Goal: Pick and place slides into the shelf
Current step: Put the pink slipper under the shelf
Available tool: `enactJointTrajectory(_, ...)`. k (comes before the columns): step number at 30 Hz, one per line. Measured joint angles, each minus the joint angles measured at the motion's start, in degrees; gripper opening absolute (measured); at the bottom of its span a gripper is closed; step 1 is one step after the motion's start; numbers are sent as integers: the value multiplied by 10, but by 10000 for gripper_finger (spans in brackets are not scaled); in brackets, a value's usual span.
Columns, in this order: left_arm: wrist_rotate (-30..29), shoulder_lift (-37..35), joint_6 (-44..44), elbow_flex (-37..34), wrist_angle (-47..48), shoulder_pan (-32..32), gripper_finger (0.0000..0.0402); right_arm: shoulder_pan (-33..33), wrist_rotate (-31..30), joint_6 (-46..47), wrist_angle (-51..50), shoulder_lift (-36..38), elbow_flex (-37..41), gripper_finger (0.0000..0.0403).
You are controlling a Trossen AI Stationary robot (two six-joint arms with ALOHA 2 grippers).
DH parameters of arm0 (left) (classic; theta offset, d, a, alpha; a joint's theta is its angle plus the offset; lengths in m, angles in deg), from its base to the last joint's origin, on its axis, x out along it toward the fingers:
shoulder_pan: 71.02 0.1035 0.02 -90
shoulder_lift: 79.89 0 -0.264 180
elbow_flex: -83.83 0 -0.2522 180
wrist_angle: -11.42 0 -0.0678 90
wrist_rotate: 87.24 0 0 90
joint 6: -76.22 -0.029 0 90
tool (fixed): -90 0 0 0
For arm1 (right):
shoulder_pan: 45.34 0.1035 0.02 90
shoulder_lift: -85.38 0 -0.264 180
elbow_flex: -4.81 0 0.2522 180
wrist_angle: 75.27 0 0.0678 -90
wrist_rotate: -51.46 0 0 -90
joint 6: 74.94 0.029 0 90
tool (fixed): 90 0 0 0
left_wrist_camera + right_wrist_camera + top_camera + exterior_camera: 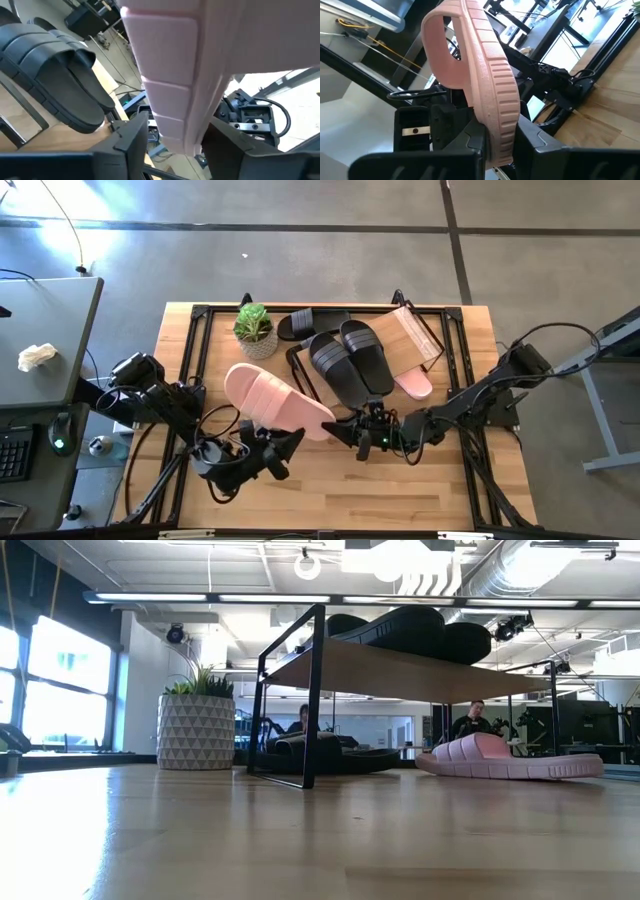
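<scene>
A pale pink slide (272,400) hangs over the near middle of the table, between both grippers. My left gripper (288,442) is at its near side and is still closing around it. My right gripper (350,430) is at its right end, shut on it. The shelf (420,340) stands behind with two black slides (350,360) on its board. A third black slide (300,323) lies behind it by its sole. The second pink slide (412,385) lies on the table at the shelf's right end, also in the low view (510,760). My left gripper has the pink slide's sole (172,115) between its two open fingers (132,142), still closing, coming from the table's near side across the slide. The slide runs on past the fingers, off the table. My right gripper pinches the slide's ribbed side rim near one end (500,120) between its fingers (470,145), coming level from the table's right. The strap (437,37) stands beyond the fingers.
A potted green plant (255,330) stands at the far left of the table, beside the shelf. Bare wood lies along the near edge (400,500). A grey desk with a keyboard (40,350) is off the table's left side. People sit in the room behind.
</scene>
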Motion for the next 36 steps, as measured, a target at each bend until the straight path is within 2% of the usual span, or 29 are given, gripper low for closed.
enactJointTrajectory(9,12,0,2,0,0,6,50,0,11,-7,0,0,0,32)
enactJointTrajectory(15,16,0,1,0,0,1,50,0,37,-31,0,0,0,43)
enactJointTrajectory(19,18,0,1,0,4,-8,63,0,81,-40,-15,1,0,89)
enactJointTrajectory(24,16,0,0,0,4,-28,46,1,174,-35,-57,4,0,161)
enactJointTrajectory(28,9,0,0,0,11,-51,43,2,235,-20,-133,39,0,188)
enactJointTrajectory(32,15,0,1,0,11,-76,49,16,229,-25,-256,96,0,191)
enactJointTrajectory(36,78,0,28,0,28,-88,46,39,198,-15,-372,173,0,192)
